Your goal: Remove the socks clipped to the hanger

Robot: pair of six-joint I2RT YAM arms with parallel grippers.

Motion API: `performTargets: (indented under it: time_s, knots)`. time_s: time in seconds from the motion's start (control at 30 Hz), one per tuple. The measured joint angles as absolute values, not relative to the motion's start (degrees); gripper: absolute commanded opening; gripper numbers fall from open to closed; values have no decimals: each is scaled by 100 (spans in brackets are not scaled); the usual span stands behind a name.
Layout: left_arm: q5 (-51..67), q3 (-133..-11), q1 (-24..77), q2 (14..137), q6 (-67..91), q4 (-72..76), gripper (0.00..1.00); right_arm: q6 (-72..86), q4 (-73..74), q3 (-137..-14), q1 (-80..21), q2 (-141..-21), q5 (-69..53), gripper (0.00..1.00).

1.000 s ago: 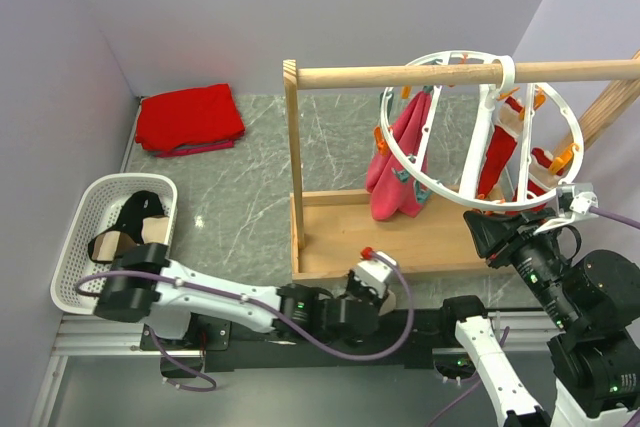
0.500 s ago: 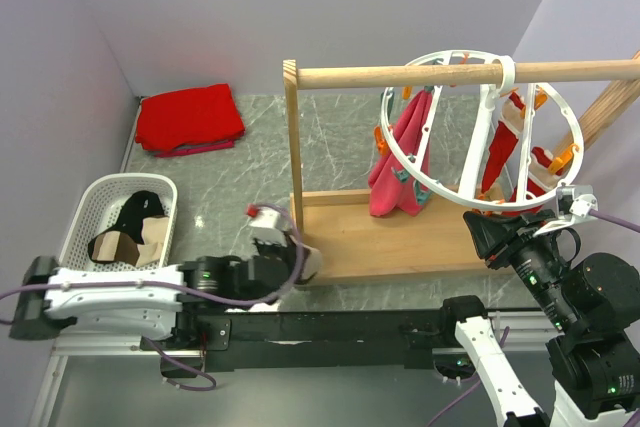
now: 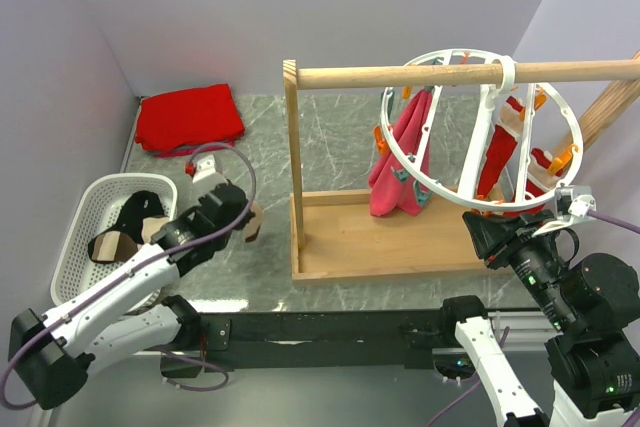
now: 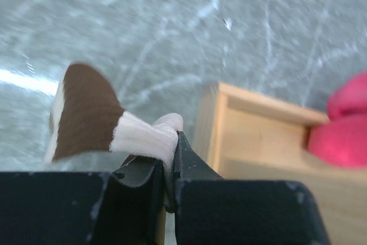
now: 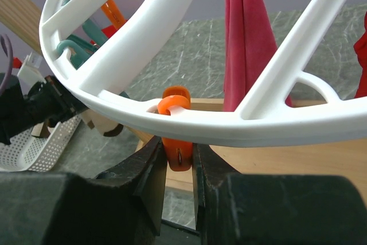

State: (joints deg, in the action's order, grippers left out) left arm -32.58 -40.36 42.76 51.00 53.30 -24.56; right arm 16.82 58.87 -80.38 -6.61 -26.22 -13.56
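Left gripper has its jaws closed on the cream cuff of a brown-and-cream sock; the sock dangles free above the tabletop, between the wooden base and the white basket, not yet over the basket; the pinch takes only a thin fold of cuff, so a quick swing could likely shake it loose onto the tabletop, or the hanging toe could catch the basket rim and drag out of the grip. The basket already holds a black sock and another brown one. Right gripper has its jaws closed round the lower end of an orange peg on the hanger; no sock shows in that peg from the wrist view. The hanger hangs by its hook from the wooden rail, so it is free to swing; any pull on the peg would probably tilt or turn the ring, and a hard one might lift the hook off the rail. The pink sock and red-and-white sock are clipped to the ring; a swinging ring would move them off any planned reach, and the plastic peg may slip or twist between the jaws.
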Motion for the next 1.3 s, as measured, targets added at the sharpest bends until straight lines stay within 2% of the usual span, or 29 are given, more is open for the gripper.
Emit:
performTargets:
  time_s: [0.3,0.43,0.53,0.67,0.8,0.83,0.87,0.93,0.97,1.03,1.07,1.3]
  knots:
    - [-3404,-5721,2567,5502,4847,-2779,1,1682,5874,-8068,-661,-2622,-1356,0]
    - [-3422,-5645,1500,5221,4560,-2773,2,1682,5874,-8071,-661,-2622,-1358,0]
    - [-3260,-5623,670,5242,4449,-2849,7,1684,5874,-8071,-663,-2622,-1361,0]
    - [-2486,-5415,-685,5389,4578,-2862,7,1684,5874,-8071,-687,-2622,-1361,0]
    - [-2027,-5043,-1380,5470,4801,-2998,10,1682,5874,-8079,-722,-2622,-1354,0]
    - [-1979,-4989,-1476,5494,4893,-3048,15,1682,5874,-8082,-733,-2622,-1347,0]
    - [-1946,-4936,-1564,5502,4950,-3111,31,1682,5876,-8090,-749,-2622,-1334,0]
    - [-1925,-4849,-1719,5496,5063,-3170,56,1682,5876,-8106,-766,-2622,-1315,0]
    - [-1900,-4814,-1796,5485,5129,-3186,76,1682,5876,-8106,-775,-2622,-1310,0]
    - [-1839,-4792,-1898,5481,5212,-3216,92,1682,5876,-8106,-775,-2622,-1310,0]
    - [-1789,-4792,-1935,5472,5280,-3214,96,1682,5876,-8106,-775,-2622,-1313,0]
    - [-1184,-4792,-1944,5286,5516,-3142,96,1682,5876,-8106,-775,-2611,-1313,0]
